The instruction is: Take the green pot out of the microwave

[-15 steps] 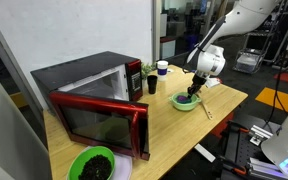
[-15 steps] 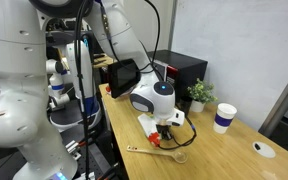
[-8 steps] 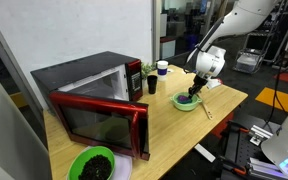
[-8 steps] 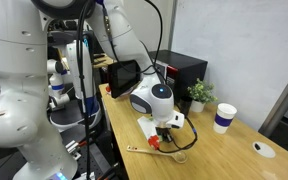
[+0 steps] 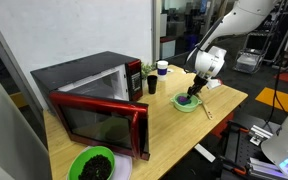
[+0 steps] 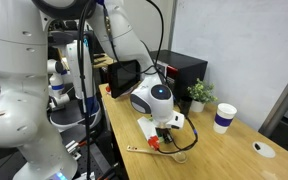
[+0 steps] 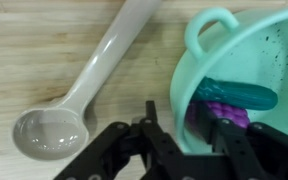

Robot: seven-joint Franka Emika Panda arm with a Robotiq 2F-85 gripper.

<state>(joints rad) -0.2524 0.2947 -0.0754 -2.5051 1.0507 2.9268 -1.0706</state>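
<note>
**Fig.** Green pot [image 5: 184, 104] sits on wooden table [image 5: 174, 130] near the far end from microwave [image 5: 84, 80], well apart from it, i.e. outside the oven. Wrist view: pot [image 7: 274, 60] fills the upper-right, loop handle [image 7: 209, 22] toward top of frame. Inside lie a purple item [image 7: 224, 108] and a teal item [image 7: 239, 94]; what they are cannot be told.

Gripper [image 7: 187, 122] straddles the pot's wall: one finger outside the rim, the other inside next to the purple item. Jaws are part-way apart w/ wall between them; whether pads press the wall cannot be told. In an exterior view gripper [image 5: 192, 92] points down into pot; arm [image 5: 234, 20] reaches in from upper right. In an exterior view [image 6: 167, 135] wrist housing blocks most of the pot.

Pale spoon [image 7: 94, 75] lies on table just beside pot, bowl end toward lower left, handle running up-right; spoon [image 6: 149, 150] also shows at table edge.

Microwave: black body, red-framed door [image 5: 104, 122] swung open. Beside it: small plant [image 5: 147, 70], dark cup [image 5: 152, 85], white cup [image 5: 162, 67]. At near end of table: green bowl [image 5: 92, 165] w/ dark contents.
</note>
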